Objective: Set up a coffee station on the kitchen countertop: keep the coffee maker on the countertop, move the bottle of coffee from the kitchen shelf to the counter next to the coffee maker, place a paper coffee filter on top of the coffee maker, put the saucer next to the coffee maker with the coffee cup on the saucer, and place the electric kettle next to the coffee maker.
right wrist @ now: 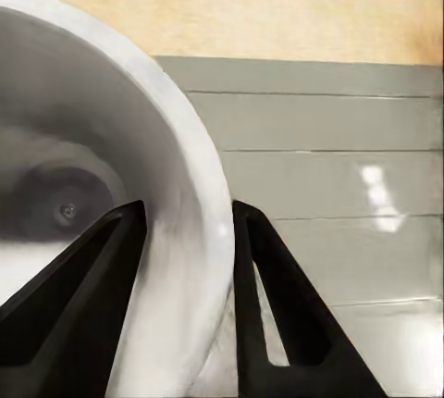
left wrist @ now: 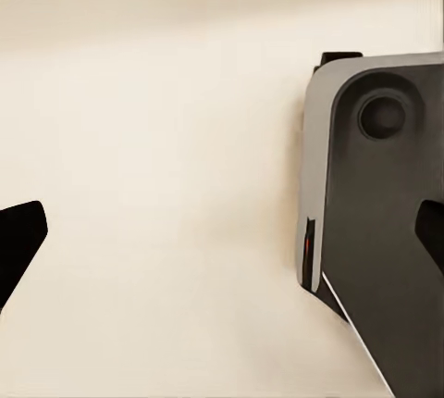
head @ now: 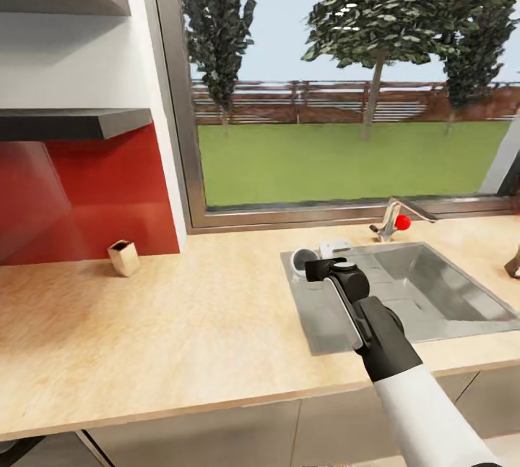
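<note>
The landmark was the grey steel sink (head: 433, 286) set into the long beige wood-grain kitchen countertop (head: 180, 322). In the head view, the tiny white round coffee cup (head: 302, 259) was held in the air by the right pincer, above the sink's flat ribbed drain part, at its far corner on the side away from the basin; the small white thing (head: 336, 246) just beside the cup was part of the right pincer. The right pincer (head: 310, 268), on its black-and-white arm, reached over the surface's front edge to that corner, at the cup.

In the right wrist view, the right pincer's (right wrist: 185, 217) two black fingers (right wrist: 102, 268) straddled the cup's (right wrist: 92, 139) wall, one inside the bowl and one outside, clamped on the rim w/ no gap seen; the ribbed steel (right wrist: 324, 167) and a strip of beige surface (right wrist: 277, 18) lay beyond.

In the left wrist view, the left pincer (left wrist: 222, 241) stood wide apart, tips at opposite edges, nothing between them; a pale plain ground and a grey-and-black machine part (left wrist: 379, 204) lay below.

Behind the basin stood a steel tap w/ a red knob (head: 402, 222). Well away from the sink, by the red wall panel (head: 79, 192), sat a small tan box (head: 123, 257); a dark matte shelf (head: 72, 122) hung above the panel.
</note>
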Motion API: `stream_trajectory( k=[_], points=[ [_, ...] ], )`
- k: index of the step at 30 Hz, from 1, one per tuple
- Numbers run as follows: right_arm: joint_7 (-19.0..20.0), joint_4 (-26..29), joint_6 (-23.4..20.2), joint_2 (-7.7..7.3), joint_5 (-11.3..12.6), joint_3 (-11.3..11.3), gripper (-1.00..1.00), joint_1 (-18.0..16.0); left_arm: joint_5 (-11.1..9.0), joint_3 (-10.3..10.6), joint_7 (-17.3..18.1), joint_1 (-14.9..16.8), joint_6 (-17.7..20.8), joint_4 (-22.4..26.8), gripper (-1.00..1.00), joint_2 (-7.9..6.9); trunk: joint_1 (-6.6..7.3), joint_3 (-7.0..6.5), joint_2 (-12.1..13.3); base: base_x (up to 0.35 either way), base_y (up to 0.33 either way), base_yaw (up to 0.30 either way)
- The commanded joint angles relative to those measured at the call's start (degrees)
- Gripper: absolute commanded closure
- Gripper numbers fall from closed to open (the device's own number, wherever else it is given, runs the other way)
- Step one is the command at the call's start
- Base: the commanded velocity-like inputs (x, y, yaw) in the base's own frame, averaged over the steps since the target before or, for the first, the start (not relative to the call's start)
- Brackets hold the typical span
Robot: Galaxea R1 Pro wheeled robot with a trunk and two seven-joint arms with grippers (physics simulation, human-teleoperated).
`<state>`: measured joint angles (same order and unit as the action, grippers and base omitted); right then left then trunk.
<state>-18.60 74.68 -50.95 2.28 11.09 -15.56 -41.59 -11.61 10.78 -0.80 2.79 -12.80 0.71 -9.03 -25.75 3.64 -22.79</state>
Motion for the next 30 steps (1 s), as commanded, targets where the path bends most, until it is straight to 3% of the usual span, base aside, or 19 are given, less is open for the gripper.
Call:
stream_trajectory(
  k=[1, 30],
  points=[
    [-0.54, 0.0, -0.12, -0.02, 0.6, -0.08, 1.0, -0.07, -0.49, 0.47, -0.08, 0.02, -0.19, -0.01, -1.0, -0.01, -0.04, 0.13, -0.13, 0.01, -0.273, -0.266],
    [-0.52, -0.06, -0.12, -0.15, 0.52, 0.01, 1.0, -0.07, -0.61, 0.4, -0.08, 0.02, -0.3, -0.1, -1.0, -0.08, -0.04, 0.13, -0.13, -0.024, -0.273, -0.266]
  ],
)
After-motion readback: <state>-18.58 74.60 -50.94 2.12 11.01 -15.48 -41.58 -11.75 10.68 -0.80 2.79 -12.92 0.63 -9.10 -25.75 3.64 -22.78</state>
